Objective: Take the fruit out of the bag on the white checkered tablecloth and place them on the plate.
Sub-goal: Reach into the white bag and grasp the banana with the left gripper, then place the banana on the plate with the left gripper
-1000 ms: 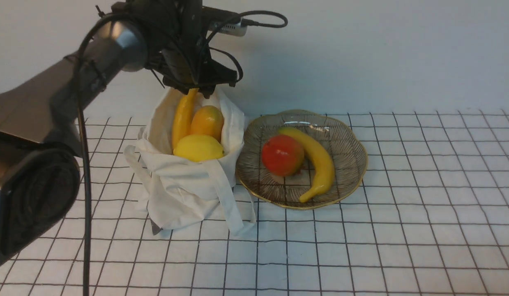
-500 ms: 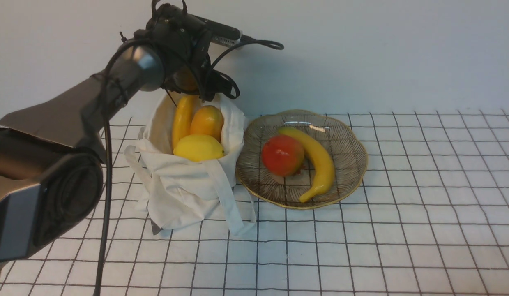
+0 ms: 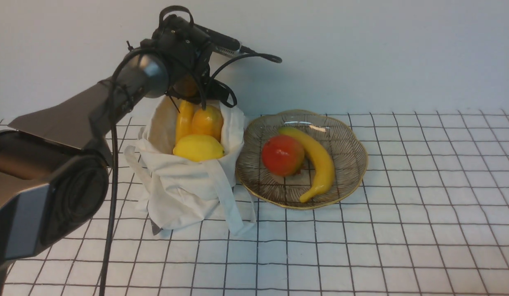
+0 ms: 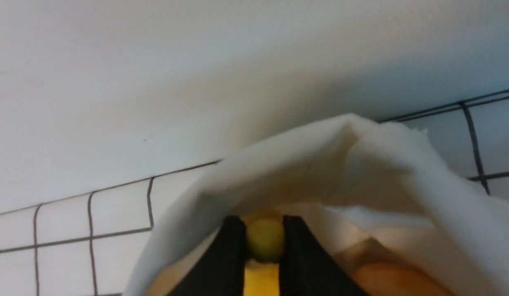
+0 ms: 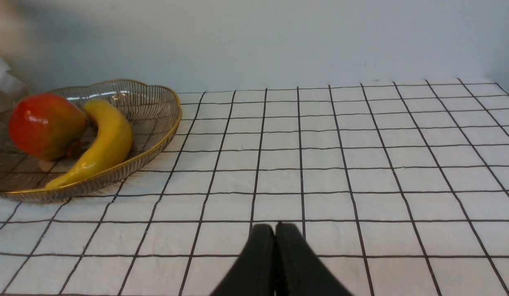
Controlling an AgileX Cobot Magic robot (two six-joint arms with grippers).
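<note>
The off-white bag stands on the white checkered tablecloth and holds a banana, an orange-yellow mango and a lemon. My left gripper is at the bag's mouth, shut on the top end of that banana, with its fingers either side of the tip. The plate to the right of the bag holds a second banana. My right gripper is shut and empty low over the cloth, right of the plate.
A round red-orange fruit lies on the plate beside the banana. The bag's strap hangs down its front onto the cloth. A white wall stands close behind the bag and plate. The left arm's cable hangs at the left.
My left gripper has come down from just above the bag onto the top of the banana. The fruit in the bag and on the plate have not moved.
</note>
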